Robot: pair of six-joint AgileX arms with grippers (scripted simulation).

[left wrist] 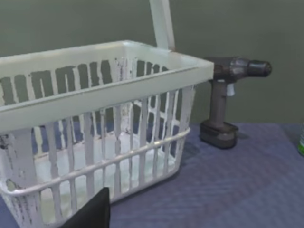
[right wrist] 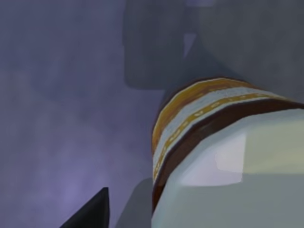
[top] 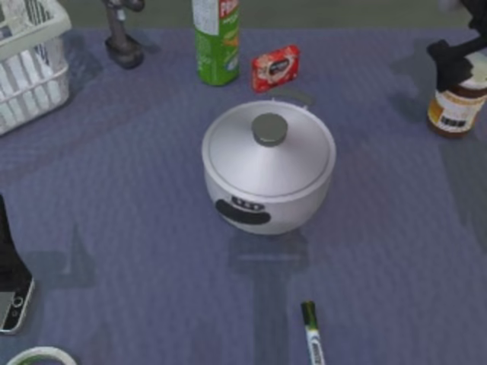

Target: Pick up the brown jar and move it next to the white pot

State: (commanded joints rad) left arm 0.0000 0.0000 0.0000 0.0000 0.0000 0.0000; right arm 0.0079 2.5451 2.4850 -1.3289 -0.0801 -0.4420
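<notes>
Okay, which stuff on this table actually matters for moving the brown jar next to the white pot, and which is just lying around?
Part of the job:
- brown jar, far right of the table
- white pot, centre
- right gripper, at the jar's lid

Just lying about:
- white basket
- drill
- green can
- small red box
- marker pen
- phone
- tape roll

Camera layout: one overhead view, two wrist views.

Overhead camera looks steeply down on the purple-grey desk (top: pixel 137 198). Left wrist camera sits low, facing level, close to the white slatted plastic basket (left wrist: pixel 109 95) and dark grey power drill (left wrist: pixel 223 109); overhead shares both. Right wrist camera looks down, very near the small brown white-lidded jar (right wrist: pixel 204 123), also overhead (top: pixel 455 106).
</notes>
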